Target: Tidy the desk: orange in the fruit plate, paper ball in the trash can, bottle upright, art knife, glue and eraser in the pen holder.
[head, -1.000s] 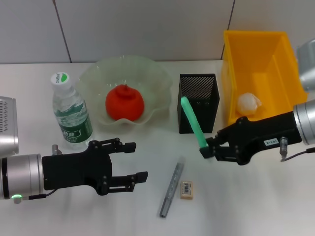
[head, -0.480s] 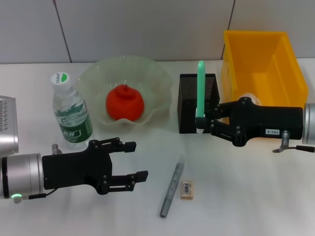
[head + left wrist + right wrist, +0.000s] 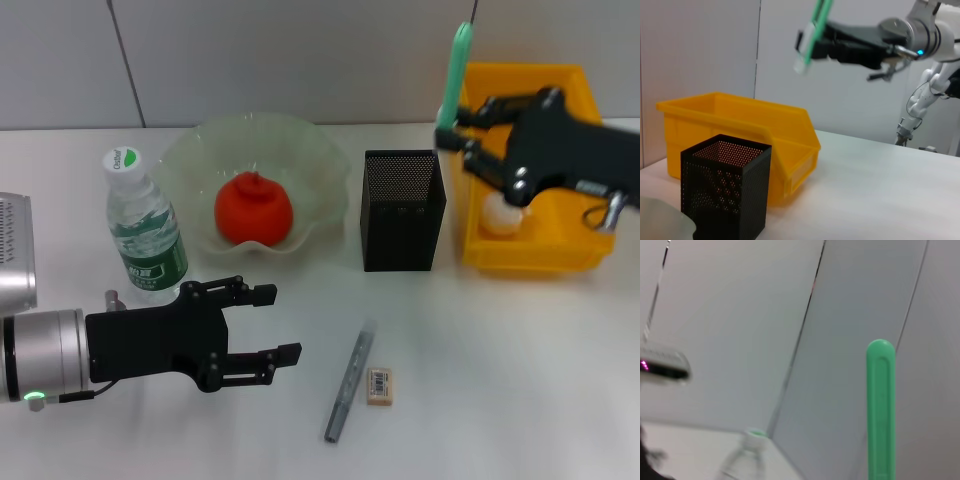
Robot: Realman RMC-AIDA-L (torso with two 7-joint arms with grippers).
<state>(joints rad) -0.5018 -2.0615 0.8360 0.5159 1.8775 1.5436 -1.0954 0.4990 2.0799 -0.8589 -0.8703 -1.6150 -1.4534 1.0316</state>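
My right gripper (image 3: 450,132) is shut on the mint-green glue (image 3: 457,70) and holds it upright, high above the gap between the black mesh pen holder (image 3: 402,210) and the yellow trash can (image 3: 530,255). The left wrist view shows the glue (image 3: 814,27) above the pen holder (image 3: 725,185). The paper ball (image 3: 500,215) lies in the trash can. The orange (image 3: 253,208) sits in the fruit plate (image 3: 190,150). The bottle (image 3: 145,235) stands upright. The grey art knife (image 3: 350,380) and the eraser (image 3: 379,385) lie on the desk (image 3: 500,380). My left gripper (image 3: 280,323) stands open near the front left.
The yellow trash can (image 3: 740,120) stands right beside the pen holder. The bottle stands just behind my left arm. A grey wall rises behind the desk.
My right gripper has lifted the glue from in front of the pen holder, turned it upright and carried it up and to the right. The left arm has not moved.
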